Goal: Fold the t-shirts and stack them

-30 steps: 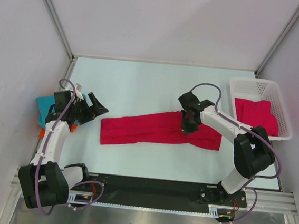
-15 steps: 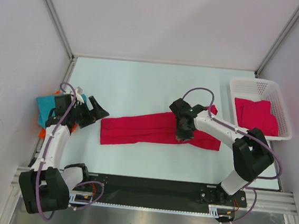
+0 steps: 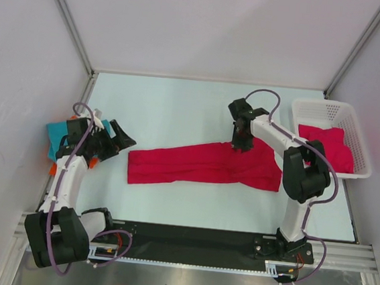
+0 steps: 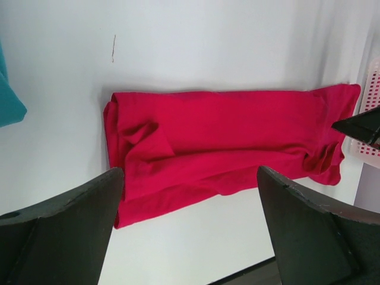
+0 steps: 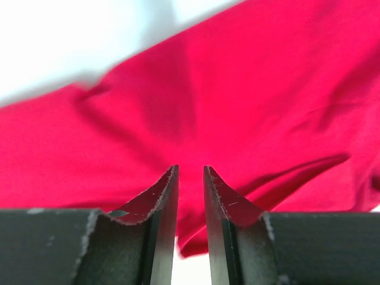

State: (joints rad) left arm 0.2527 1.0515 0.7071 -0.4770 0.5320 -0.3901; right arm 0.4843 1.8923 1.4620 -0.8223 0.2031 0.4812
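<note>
The right jaws, shut 1 second ago, now stand slightly apart and empty over the far right edge of the crimson t-shirt (image 3: 201, 164) — it lies long-folded on the tabletop (image 3: 180, 108), awaiting its next fold — left jaws gaping near its left end.

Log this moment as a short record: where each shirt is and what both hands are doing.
Long red shirt: folded into a strip, flat on the table
Right hand: above the strip's right part, jaws slightly apart, nothing between them
Left hand: wide open, empty, beside the strip's left end
Basket: holds another red shirt
Teal shirt: far left, orange shirt showing beside it
</note>
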